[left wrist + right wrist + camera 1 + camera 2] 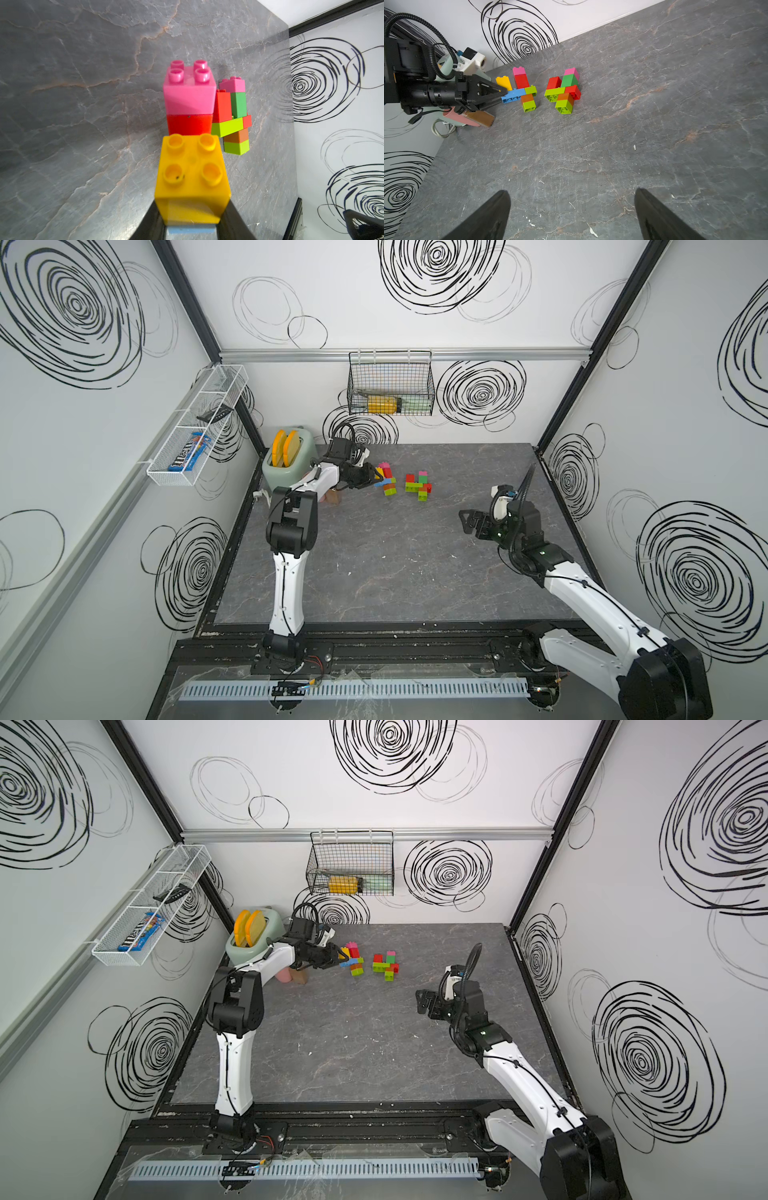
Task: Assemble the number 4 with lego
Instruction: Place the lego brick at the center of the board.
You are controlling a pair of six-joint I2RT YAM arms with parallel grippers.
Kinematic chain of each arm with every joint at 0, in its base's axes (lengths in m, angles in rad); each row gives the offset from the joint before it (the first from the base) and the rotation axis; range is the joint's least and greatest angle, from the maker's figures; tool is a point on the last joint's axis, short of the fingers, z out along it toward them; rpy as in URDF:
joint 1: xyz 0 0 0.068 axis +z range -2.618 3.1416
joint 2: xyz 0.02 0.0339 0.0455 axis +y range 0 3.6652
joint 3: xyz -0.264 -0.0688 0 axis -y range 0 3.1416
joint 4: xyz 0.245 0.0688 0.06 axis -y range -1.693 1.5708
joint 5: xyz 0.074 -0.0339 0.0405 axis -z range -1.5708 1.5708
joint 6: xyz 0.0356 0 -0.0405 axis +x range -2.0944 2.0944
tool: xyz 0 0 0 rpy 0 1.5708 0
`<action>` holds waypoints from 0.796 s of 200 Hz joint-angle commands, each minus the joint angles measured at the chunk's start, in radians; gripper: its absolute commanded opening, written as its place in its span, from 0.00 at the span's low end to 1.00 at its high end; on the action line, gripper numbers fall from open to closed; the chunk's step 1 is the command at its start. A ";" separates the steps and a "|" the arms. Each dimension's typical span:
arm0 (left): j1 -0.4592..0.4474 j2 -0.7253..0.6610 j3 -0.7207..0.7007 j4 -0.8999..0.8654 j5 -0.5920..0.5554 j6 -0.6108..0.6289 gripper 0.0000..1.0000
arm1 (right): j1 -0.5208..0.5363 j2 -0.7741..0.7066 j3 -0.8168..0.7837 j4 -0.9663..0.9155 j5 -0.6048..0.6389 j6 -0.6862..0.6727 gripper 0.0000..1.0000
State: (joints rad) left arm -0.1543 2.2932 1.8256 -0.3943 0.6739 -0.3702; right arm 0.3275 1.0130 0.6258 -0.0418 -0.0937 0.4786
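Left wrist view: the yellow brick [192, 176] meets the blue brick [191, 230] beside the pink-red column [189, 99], clenched in the left gripper's [502, 92] jaws. It probably needs seating squarely before release. A second lego cluster [562, 91] lies near, far across the table [654, 124]. The right gripper [571, 192] hangs released, well apart.

Rear of grey table [374, 1052]: left gripper [341, 957] low, tips on a yellow brick [345, 951] at the edge of the left lego cluster [355, 963]. The second lego cluster [386, 966] sits near it, not touching. The right gripper [421, 1002], jaws spread, is well apart from both. Toaster [253, 946] in rear left corner.
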 commanded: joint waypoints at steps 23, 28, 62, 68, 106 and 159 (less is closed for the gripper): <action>0.019 0.050 -0.012 0.047 0.061 -0.052 0.17 | -0.005 0.011 0.016 -0.011 -0.009 0.009 0.97; 0.021 0.048 -0.016 0.060 0.068 -0.078 0.18 | -0.004 0.012 0.017 -0.010 -0.009 0.009 0.97; 0.022 0.009 -0.077 0.127 0.088 -0.136 0.18 | -0.004 0.014 0.013 -0.012 -0.011 0.009 0.97; 0.021 -0.019 -0.118 0.174 0.090 -0.162 0.17 | -0.004 0.013 0.011 -0.012 -0.011 0.009 0.97; 0.002 -0.165 -0.299 0.316 0.047 -0.224 0.10 | -0.005 0.011 0.002 -0.017 -0.020 0.005 0.97; -0.032 -0.379 -0.635 0.484 0.058 -0.270 0.09 | -0.005 -0.027 -0.033 -0.020 -0.029 0.006 0.97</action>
State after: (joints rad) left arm -0.1692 2.0098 1.2995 -0.0479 0.7181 -0.6003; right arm 0.3267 1.0180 0.6186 -0.0490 -0.1104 0.4782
